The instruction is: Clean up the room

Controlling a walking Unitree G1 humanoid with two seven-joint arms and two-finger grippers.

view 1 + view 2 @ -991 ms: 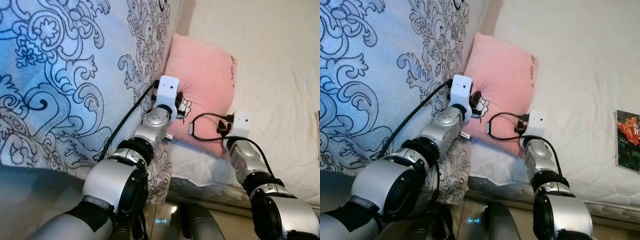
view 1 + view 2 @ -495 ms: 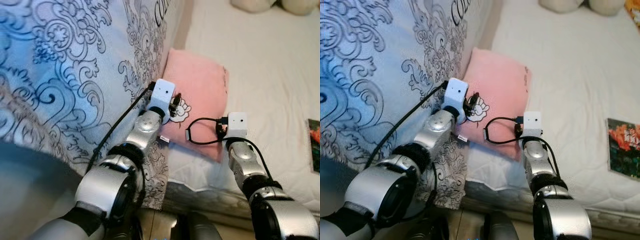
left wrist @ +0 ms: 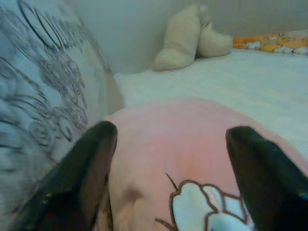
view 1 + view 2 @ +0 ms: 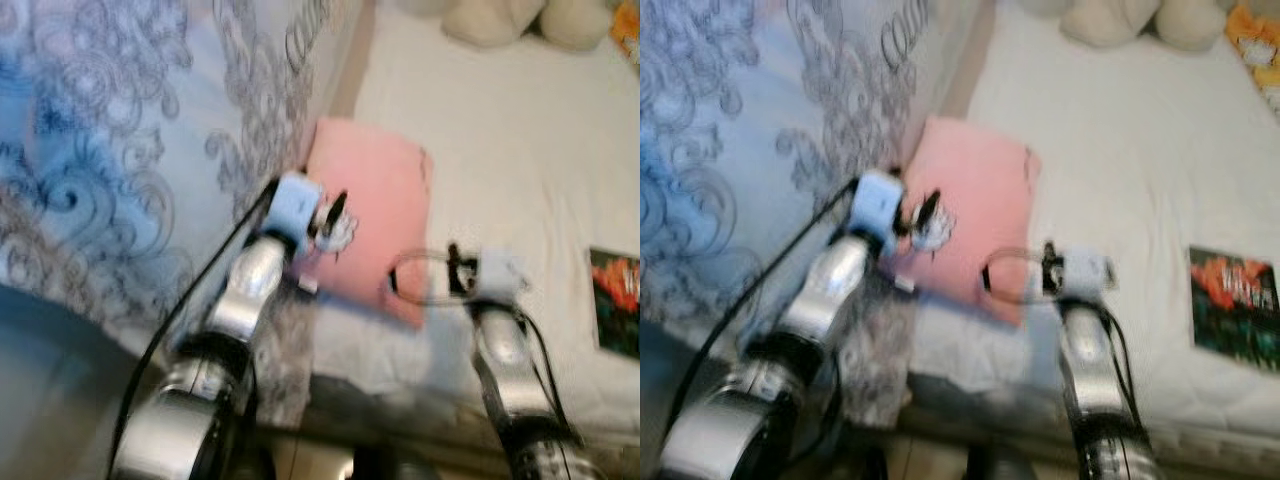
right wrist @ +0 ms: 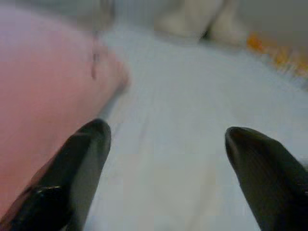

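Observation:
A pink pillow (image 4: 375, 215) with a white cartoon patch lies on the white bed (image 4: 500, 150), against the blue patterned duvet (image 4: 120, 150). My left gripper (image 3: 172, 131) is open, its two black fingers spread wide just above the pillow's near left part, by the patch. My right gripper (image 5: 166, 131) is open too. It hovers over the white sheet, with the pillow's right edge beside one finger. Neither gripper has anything between its fingers. The head views are blurred.
The duvet stands as a tall heap on the left. Cream cushions or plush toys (image 4: 500, 20) lie at the bed's far end, with something orange (image 4: 1255, 50) next to them. A dark book (image 4: 615, 315) lies on the bed at the right.
The whole picture has shifted and blurred, so the camera has moved; more of the bed's far end shows. Both grippers have moved up, open as before.

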